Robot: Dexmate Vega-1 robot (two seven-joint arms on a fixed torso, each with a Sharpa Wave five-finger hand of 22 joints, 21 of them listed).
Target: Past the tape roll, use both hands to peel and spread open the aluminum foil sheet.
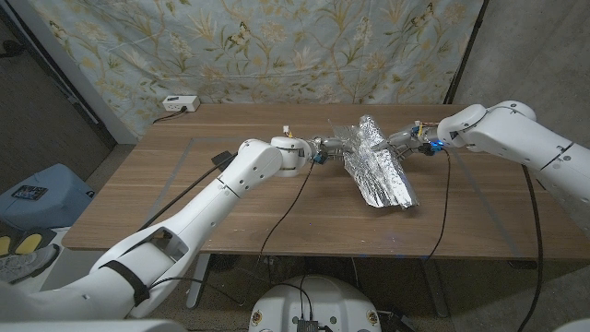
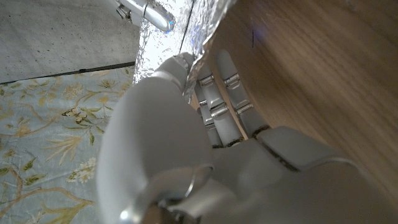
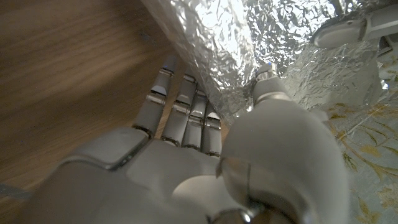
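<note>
Both hands, left hand [image 1: 324,145] and right hand [image 1: 403,140], pinch opposite edges of the crumpled foil sheet [image 1: 378,168] between them.

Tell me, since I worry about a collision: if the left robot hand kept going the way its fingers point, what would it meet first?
Probably the foil sheet it already pinches; the left robot hand points across the table toward the right robot hand, gripping the foil's other edge. Depth between them is unclear.

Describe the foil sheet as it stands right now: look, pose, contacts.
The aluminum foil sheet is silver, crinkled and shiny, partly opened, its upper part lifted and peaked, the rest trailing down onto the wooden table. The left hand pinches its left edge, the right hand its right; both wrist views show foil between thumb and fingers.
</note>
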